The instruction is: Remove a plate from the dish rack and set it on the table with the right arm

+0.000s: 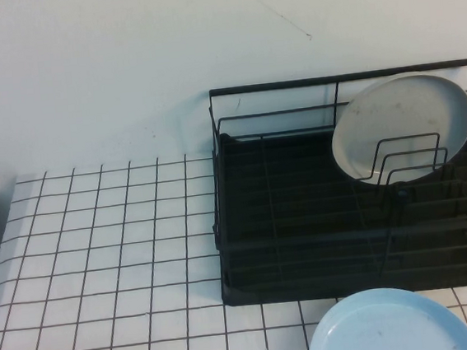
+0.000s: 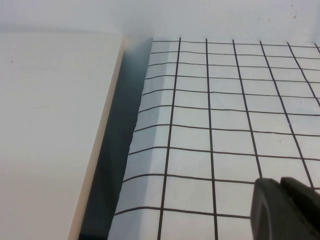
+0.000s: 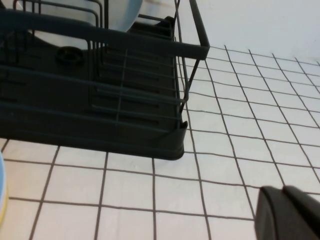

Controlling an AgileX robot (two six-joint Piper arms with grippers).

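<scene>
Plate (image 1: 389, 325) flat on table (image 1: 101, 262), beside rack (image 1: 304, 218). Right gripper (image 3: 287, 212) shut, empty, low nearby; could nudge plate. Left gripper (image 2: 285, 207) shut, parked.

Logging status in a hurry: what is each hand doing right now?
Left hand: shut, empty, over the table.
Right hand: shut, empty, over the table near the dish rack.

The left gripper (image 2: 280, 192), fingers together, hovers over the gridded table (image 2: 220, 115) beside a cream-edged white board (image 2: 50, 130).
</scene>
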